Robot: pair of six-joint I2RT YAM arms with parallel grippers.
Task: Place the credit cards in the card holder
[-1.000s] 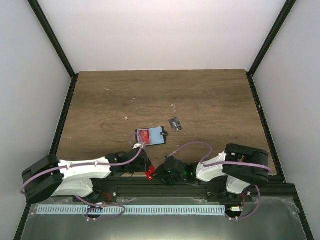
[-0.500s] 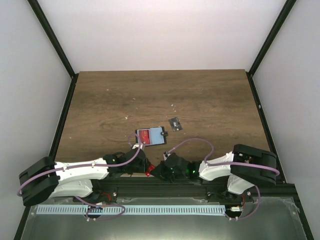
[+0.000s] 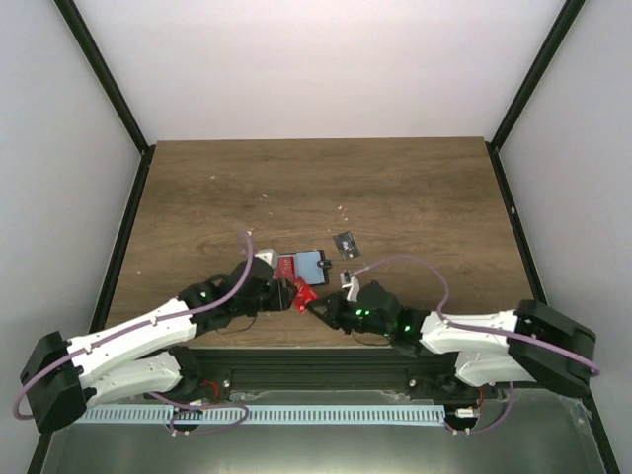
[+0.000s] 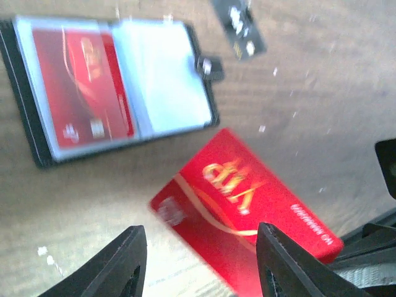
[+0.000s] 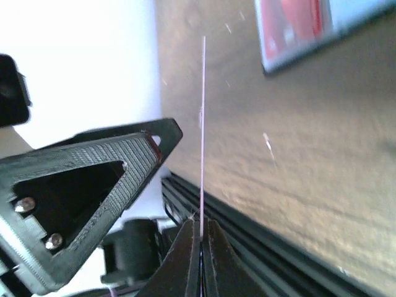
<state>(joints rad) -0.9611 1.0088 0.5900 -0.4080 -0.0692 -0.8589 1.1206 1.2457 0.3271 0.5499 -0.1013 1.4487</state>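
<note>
Here, a thin red plastic card [image 4: 247, 213] is pinched by the right fingers [image 5: 185, 247]; the left fingers [image 4: 127, 263] are partly open. Slippage from that tip-only hold is risked.

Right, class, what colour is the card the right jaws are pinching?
The card is red with gold marks; the left wrist view shows it best.

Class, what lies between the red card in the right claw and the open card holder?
Only bare table separates the red card from the card holder, per left wrist view.
</note>
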